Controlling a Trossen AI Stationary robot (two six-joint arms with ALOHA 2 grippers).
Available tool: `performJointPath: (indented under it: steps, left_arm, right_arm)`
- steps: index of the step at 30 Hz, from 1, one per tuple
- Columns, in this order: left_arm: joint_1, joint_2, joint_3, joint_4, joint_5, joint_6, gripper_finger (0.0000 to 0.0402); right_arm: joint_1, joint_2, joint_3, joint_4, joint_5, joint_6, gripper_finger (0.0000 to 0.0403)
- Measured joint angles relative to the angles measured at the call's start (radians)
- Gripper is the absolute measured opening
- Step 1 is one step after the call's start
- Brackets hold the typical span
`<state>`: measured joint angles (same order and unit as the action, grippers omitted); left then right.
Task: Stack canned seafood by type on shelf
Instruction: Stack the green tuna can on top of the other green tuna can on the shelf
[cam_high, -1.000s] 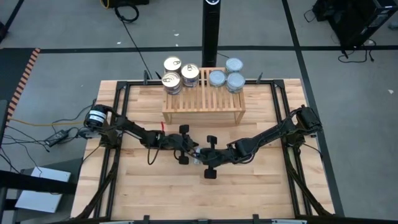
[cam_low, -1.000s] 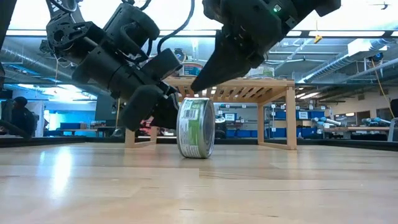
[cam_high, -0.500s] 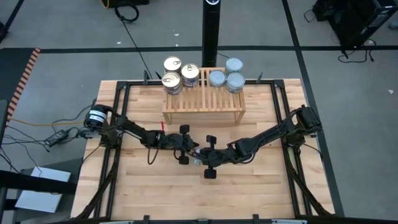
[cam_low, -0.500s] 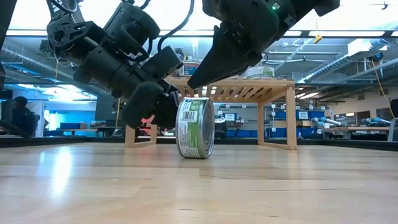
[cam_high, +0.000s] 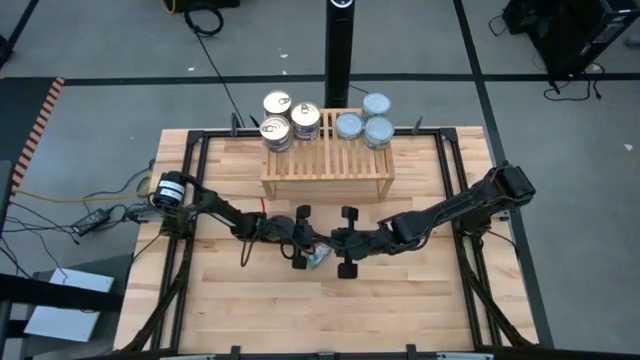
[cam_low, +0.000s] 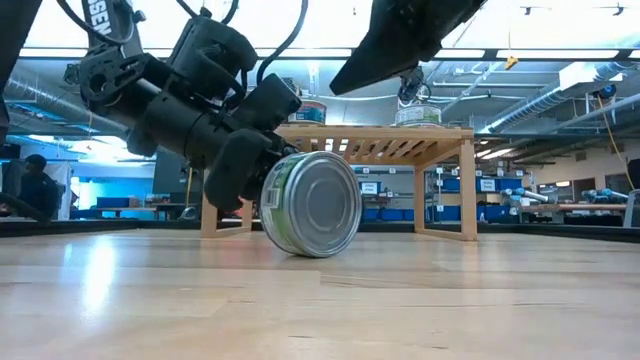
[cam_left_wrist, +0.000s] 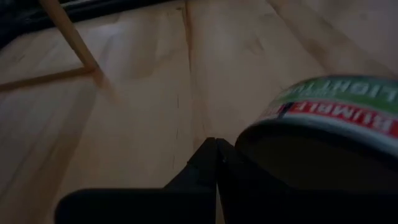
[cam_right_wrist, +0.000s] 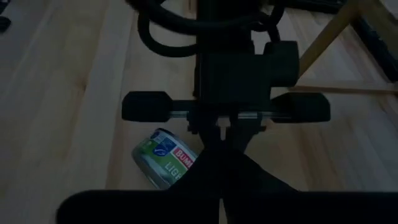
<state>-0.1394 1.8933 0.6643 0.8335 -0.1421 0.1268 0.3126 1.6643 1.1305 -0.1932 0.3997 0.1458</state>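
Note:
One tin of canned seafood (cam_low: 312, 203), with a green label and a plain silver end, sits tilted on the table in front of the shelf (cam_high: 327, 160). It also shows in the high view as the tin (cam_high: 318, 258). My left gripper (cam_left_wrist: 215, 149) is shut and low beside it, seen in the low view as the left gripper (cam_low: 252, 180). My right gripper (cam_low: 345, 85) is shut and raised above the tin, clear of it. Gold-lidded tins (cam_high: 277, 128) and blue-silver tins (cam_high: 377, 130) stand along the shelf's far edge. My left gripper touches the tin with its shut fingers. The outer side of one finger (cam_left_wrist: 231, 163) lies against the tin's rim (cam_left_wrist: 252, 138). The fingers come slanting down from the table's left. The tin leans on them with its lower rim (cam_low: 308, 254) on the table.
The shelf's legs (cam_low: 466, 190) stand just beyond the tin. Black frame rails (cam_high: 187, 190) run along the table's left and right sides. Open wooden tabletop (cam_high: 330, 310) lies toward the near edge.
The tin stood upright on its curved wall; it has turned and tipped so that its silver end faces the near edge. My right gripper has risen off the tin. My left gripper has tipped toward level a little.

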Motion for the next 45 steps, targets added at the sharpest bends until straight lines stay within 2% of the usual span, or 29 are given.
performJointPath:
  steps: [3, 7, 11, 17, 23, 28, 33, 38, 41, 45]
  left_arm:
    - [0.0, 0.002, 0.001, 0.018, 0.0, 0.0, 0.0005]
    - [-0.001, 0.0, 0.001, 0.016, 0.011, 0.016, 0.0005]
    - [-0.01, -0.046, 0.001, -0.069, 0.016, 0.036, 0.0005]
    - [-0.033, -0.169, -0.006, -0.204, 0.006, 0.052, 0.0005]
    - [-0.053, -0.223, -0.105, -0.092, 0.005, 0.024, 0.0005]
    - [-0.056, -0.266, -0.243, 0.029, 0.005, -0.073, 0.0005]
    - [-0.119, -0.305, -0.312, 0.056, 0.048, -0.137, 0.0005]
    - [-0.222, -0.296, -0.259, 0.055, 0.069, -0.143, 0.0005]
    - [-0.266, -0.266, -0.202, 0.018, 0.005, -0.134, 0.0005]
    - [-0.277, -0.212, -0.125, -0.104, -0.148, -0.129, 0.0005]
  right_arm:
    - [0.0, 0.0, 0.0, -0.011, -0.01, 0.003, 0.0008]
    - [-0.003, 0.002, 0.0, -0.044, -0.066, 0.047, 0.003]
    - [-0.003, 0.003, 0.0, -0.073, -0.095, 0.08, 0.0046]
    - [-0.008, 0.003, 0.0, -0.091, -0.108, 0.145, 0.005]
    - [-0.009, 0.004, 0.0, -0.094, -0.107, 0.148, 0.006]
    - [-0.008, 0.013, -0.011, -0.093, -0.105, 0.17, 0.0072]
    - [-0.001, 0.02, -0.032, -0.106, -0.102, 0.174, 0.0059]
    - [0.026, 0.032, -0.038, -0.103, -0.113, 0.169, 0.0017]
    - [0.04, 0.064, -0.042, -0.093, -0.112, 0.166, 0.0008]
    - [0.058, 0.118, -0.043, -0.077, -0.097, 0.159, 0.0018]
